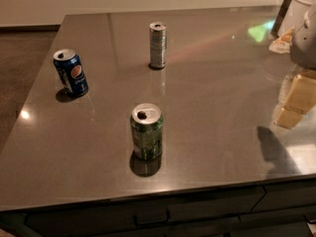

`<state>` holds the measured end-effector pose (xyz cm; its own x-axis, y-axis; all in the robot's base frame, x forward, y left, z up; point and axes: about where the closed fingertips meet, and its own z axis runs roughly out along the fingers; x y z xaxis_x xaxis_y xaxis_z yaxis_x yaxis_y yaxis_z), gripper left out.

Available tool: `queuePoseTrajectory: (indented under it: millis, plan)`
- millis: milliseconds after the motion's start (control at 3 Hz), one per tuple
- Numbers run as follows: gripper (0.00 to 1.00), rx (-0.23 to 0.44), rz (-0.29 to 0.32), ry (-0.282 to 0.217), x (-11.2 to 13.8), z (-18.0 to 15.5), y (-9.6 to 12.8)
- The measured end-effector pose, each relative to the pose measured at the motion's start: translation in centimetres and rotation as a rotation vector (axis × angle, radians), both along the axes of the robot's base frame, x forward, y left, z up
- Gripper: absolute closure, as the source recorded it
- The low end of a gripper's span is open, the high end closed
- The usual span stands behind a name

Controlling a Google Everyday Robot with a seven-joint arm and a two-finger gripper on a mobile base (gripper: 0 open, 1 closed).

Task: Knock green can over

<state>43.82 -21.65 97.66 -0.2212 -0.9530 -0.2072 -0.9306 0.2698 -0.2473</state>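
The green can stands upright near the front middle of the dark grey countertop. Its silver top with the pull-tab opening faces up. My gripper shows as pale yellow blocks at the right edge of the camera view, below the white arm. It hangs well above the counter, far to the right of the green can and apart from it. Its shadow falls on the counter below it.
A blue Pepsi can stands upright at the left. A slimmer silver can stands upright at the back middle. The counter's front edge runs just below the green can, with drawers beneath. Floor lies to the left.
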Motion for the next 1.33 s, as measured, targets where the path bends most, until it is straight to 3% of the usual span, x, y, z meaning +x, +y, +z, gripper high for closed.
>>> queuePoseTrajectory:
  millis: [333, 667, 1333]
  plan:
    - [0.0, 0.0, 0.0, 0.0, 0.0, 0.0, 0.0]
    - [0.0, 0.08, 0.011, -0.002, 0.0, -0.5, 2.1]
    - [0.0, 0.335, 0.045, -0.038, -0.8, -2.3, 10.6]
